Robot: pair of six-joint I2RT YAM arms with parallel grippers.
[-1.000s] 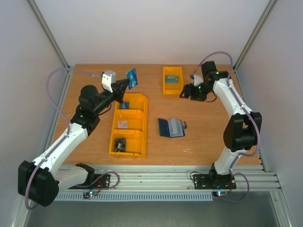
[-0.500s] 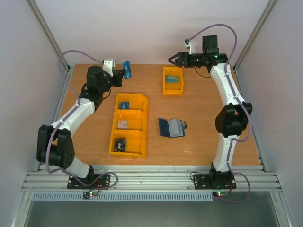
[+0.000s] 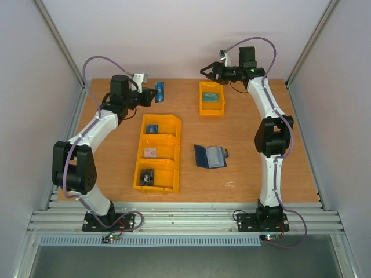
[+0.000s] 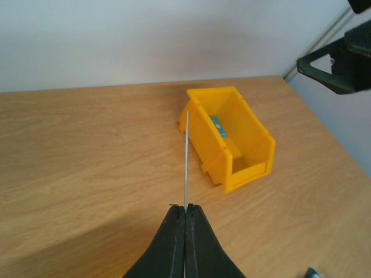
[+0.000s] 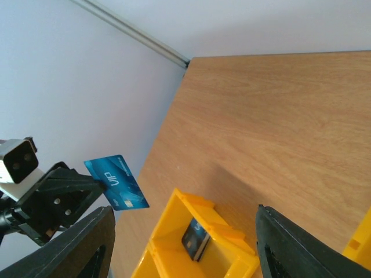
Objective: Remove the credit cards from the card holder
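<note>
The card holder (image 3: 210, 156) lies open on the table, navy with grey pockets, away from both grippers. My left gripper (image 3: 151, 95) is raised over the far left of the table, shut on a blue "VIP" credit card (image 3: 159, 91). The left wrist view shows that card edge-on (image 4: 186, 156) between shut fingers (image 4: 185, 209). The right wrist view shows its face (image 5: 116, 182). My right gripper (image 3: 207, 72) is open and empty, held high beyond the small yellow bin (image 3: 211, 97), facing the left gripper. Its fingers (image 5: 75, 249) stand wide apart. No red card shows.
A long yellow bin (image 3: 157, 152) with three compartments stands left of centre, with a dark blue card (image 5: 196, 239) in its far one and items in the others. The small yellow bin (image 4: 232, 139) holds a teal card. Walls enclose the table's back and sides.
The right arm swung up and back. The left gripper carried the blue card lower. The right gripper rose from beside the small bin to above its far side.
</note>
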